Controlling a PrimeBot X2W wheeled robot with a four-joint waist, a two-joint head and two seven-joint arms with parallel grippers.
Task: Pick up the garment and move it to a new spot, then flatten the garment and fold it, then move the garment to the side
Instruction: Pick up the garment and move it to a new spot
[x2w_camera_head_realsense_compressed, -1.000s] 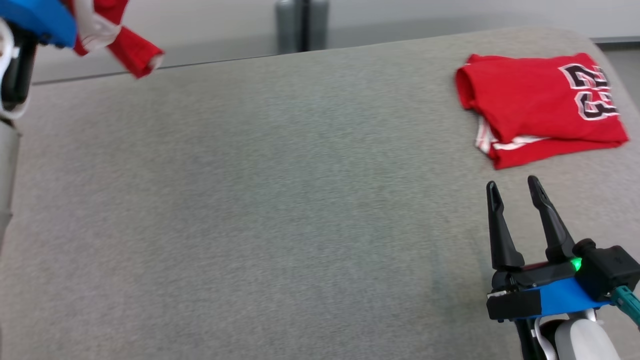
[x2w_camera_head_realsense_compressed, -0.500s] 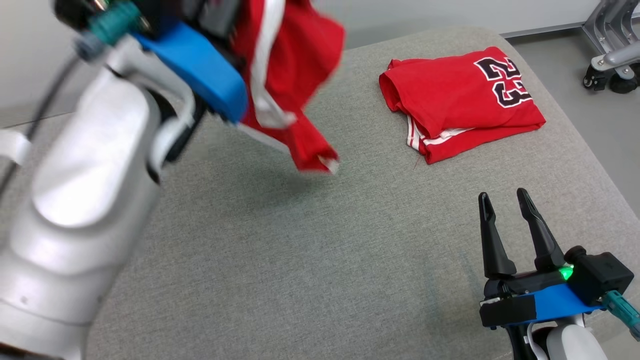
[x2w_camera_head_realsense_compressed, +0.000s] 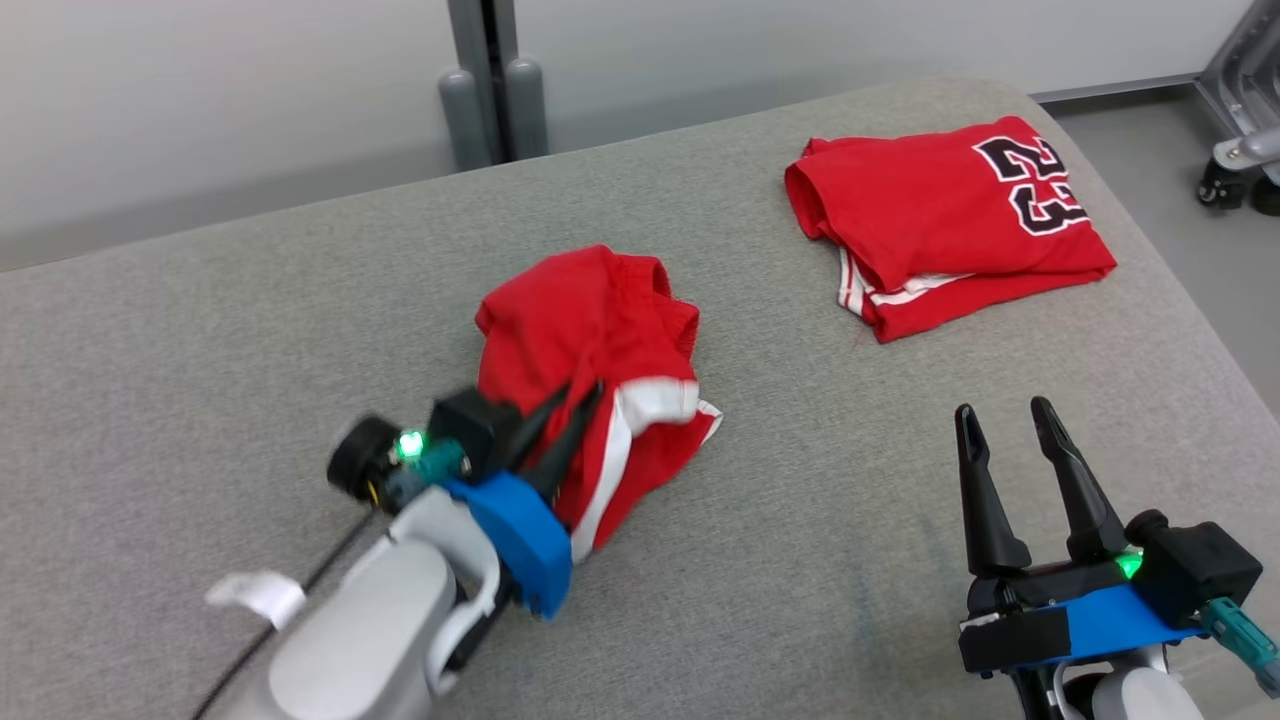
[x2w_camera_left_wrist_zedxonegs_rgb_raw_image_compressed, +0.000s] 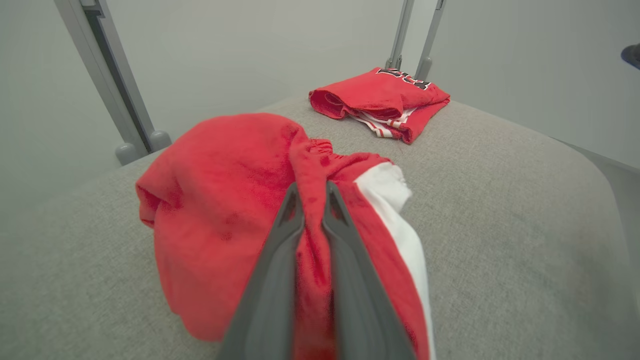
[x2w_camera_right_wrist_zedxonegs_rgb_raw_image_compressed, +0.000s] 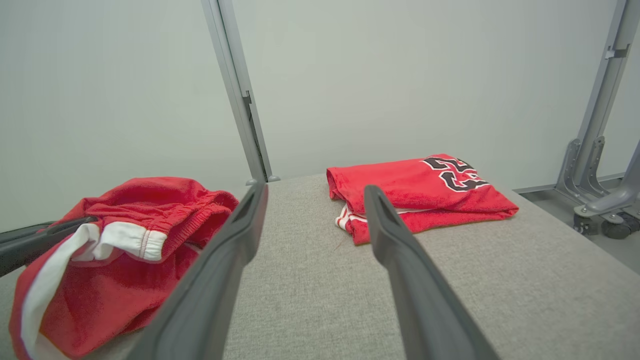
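The garment (x2w_camera_head_realsense_compressed: 590, 340), red shorts with a white side stripe, lies crumpled in the middle of the grey padded table (x2w_camera_head_realsense_compressed: 250, 330). My left gripper (x2w_camera_head_realsense_compressed: 572, 398) is shut on a fold of it near the stripe; the left wrist view has red cloth (x2w_camera_left_wrist_zedxonegs_rgb_raw_image_compressed: 225, 210) pinched between its two dark fingers (x2w_camera_left_wrist_zedxonegs_rgb_raw_image_compressed: 280, 235). Near the table's front right, my right gripper (x2w_camera_head_realsense_compressed: 1002, 410) stands open, holding nothing, well to the right of the shorts. From the right wrist camera the shorts (x2w_camera_right_wrist_zedxonegs_rgb_raw_image_compressed: 125, 225) lie at the left, beyond the spread fingers (x2w_camera_right_wrist_zedxonegs_rgb_raw_image_compressed: 235, 235).
A folded red jersey with a black number (x2w_camera_head_realsense_compressed: 950, 220) lies at the table's far right corner, also in the left wrist view (x2w_camera_left_wrist_zedxonegs_rgb_raw_image_compressed: 385, 97) and the right wrist view (x2w_camera_right_wrist_zedxonegs_rgb_raw_image_compressed: 420, 195). A grey post (x2w_camera_head_realsense_compressed: 490, 80) stands behind the table. A wheeled metal stand (x2w_camera_head_realsense_compressed: 1240, 150) is at far right.
The head camera has swung and the picture shifted. My left arm came down from high at the left and brought the hanging red garment onto the table's middle. The right gripper stayed open.
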